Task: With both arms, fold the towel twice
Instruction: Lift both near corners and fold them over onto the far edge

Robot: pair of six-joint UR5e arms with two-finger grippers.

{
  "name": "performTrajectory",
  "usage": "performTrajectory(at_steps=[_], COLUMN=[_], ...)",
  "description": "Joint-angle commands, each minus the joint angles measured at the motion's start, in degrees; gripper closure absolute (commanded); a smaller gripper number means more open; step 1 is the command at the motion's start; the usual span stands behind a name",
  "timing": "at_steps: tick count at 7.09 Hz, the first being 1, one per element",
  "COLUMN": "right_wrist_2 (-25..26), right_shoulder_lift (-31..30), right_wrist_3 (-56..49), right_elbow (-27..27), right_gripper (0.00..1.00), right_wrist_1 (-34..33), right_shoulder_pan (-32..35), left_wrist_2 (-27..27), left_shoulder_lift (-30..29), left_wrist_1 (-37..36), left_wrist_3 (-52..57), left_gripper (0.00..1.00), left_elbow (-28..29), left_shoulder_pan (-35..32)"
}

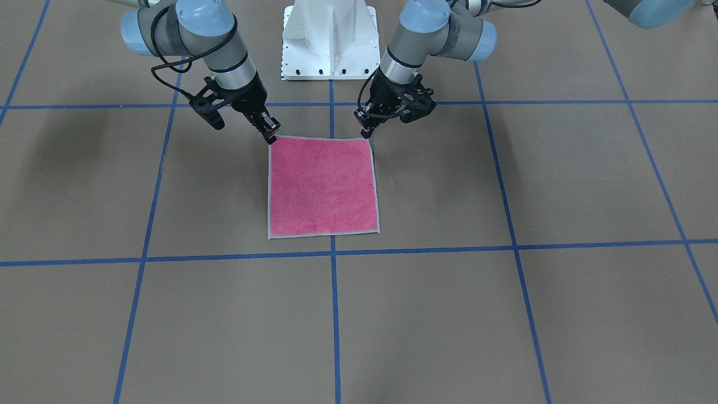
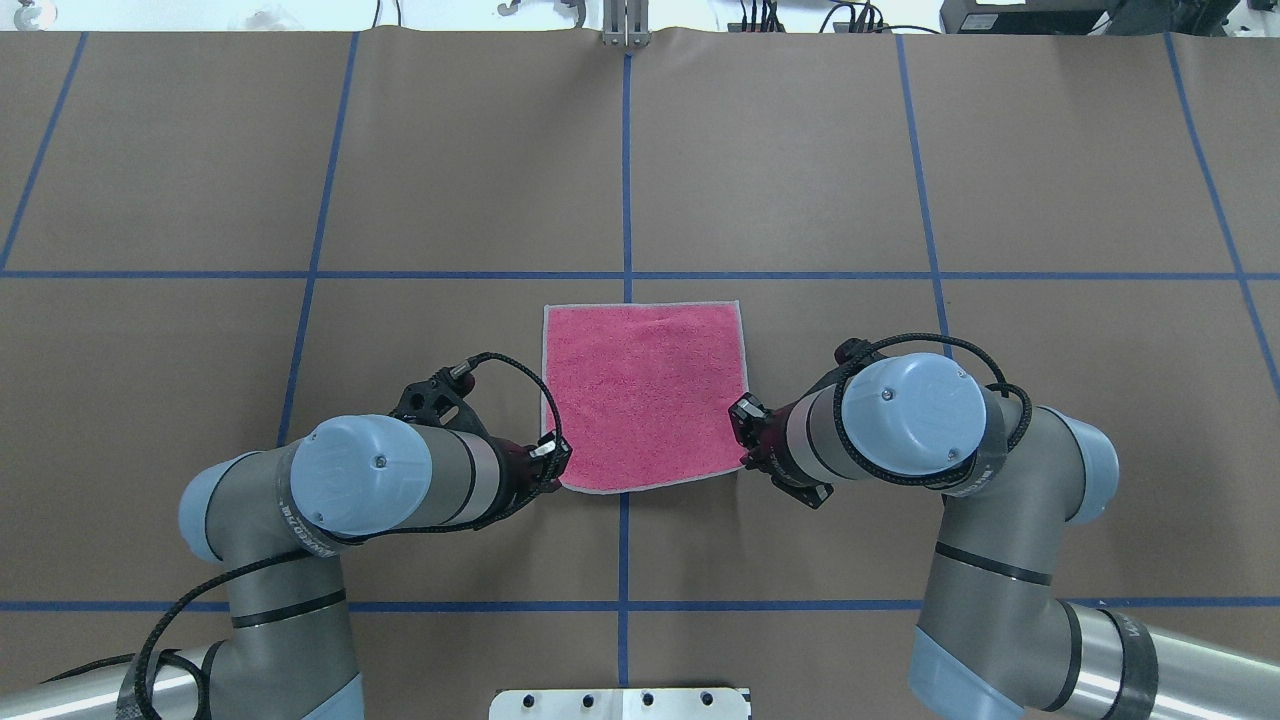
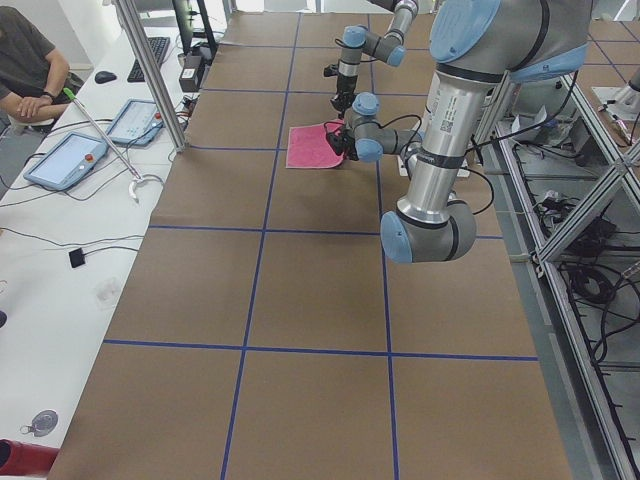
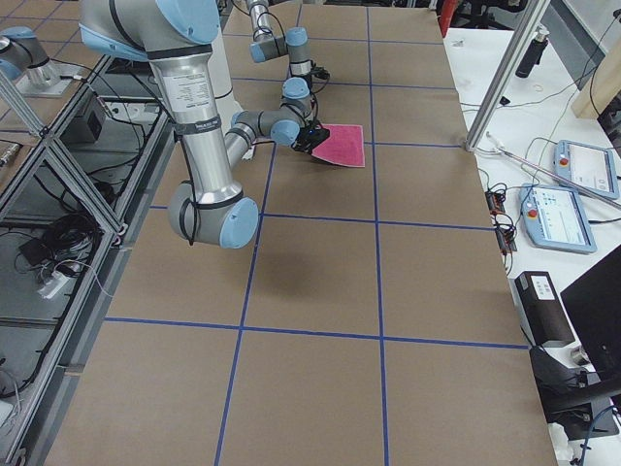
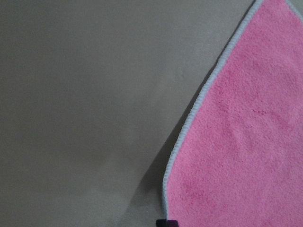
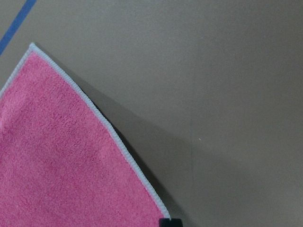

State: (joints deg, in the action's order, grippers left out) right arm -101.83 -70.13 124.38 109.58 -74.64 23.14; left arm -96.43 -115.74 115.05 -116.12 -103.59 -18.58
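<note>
pink square terry towel (image 1: 322, 185) flat, pink up | left gripper (image 1: 368, 132) fingers pinching one robot-side corner | right gripper (image 1: 271, 137) pinching the other

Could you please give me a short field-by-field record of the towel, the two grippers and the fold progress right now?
towel: pink face up, spread open on the table
left gripper: at one robot-side corner of the towel, apparently shut on it
right gripper: at the other robot-side corner, apparently shut on it
lift: the gripped corners look slightly raised, with a shadow under the border in both wrist views
folds done: none
</note>
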Motion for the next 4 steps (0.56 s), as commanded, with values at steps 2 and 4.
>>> performTrajectory(at_steps=[2, 4], right_wrist_2=[-0.2, -2.3], right_shoulder_lift=[0.2, 0.8], right_wrist_3=[-0.1, -1.4], right_elbow=[1.5, -0.4], right_gripper=[1.00, 1.00], right_wrist_1=[-0.2, 0.0], right_shoulder_pan=[2.0, 5.9], left_wrist_2=[-0.2, -0.2], left_shoulder_lift=[-0.4, -0.5], left_wrist_1=[-0.6, -0.6], left_wrist_3=[-1.8, -1.0], left_gripper=[1.00, 1.00], left_elbow=[-2.8, -1.5], left_shoulder_pan=[-0.3, -3.2])
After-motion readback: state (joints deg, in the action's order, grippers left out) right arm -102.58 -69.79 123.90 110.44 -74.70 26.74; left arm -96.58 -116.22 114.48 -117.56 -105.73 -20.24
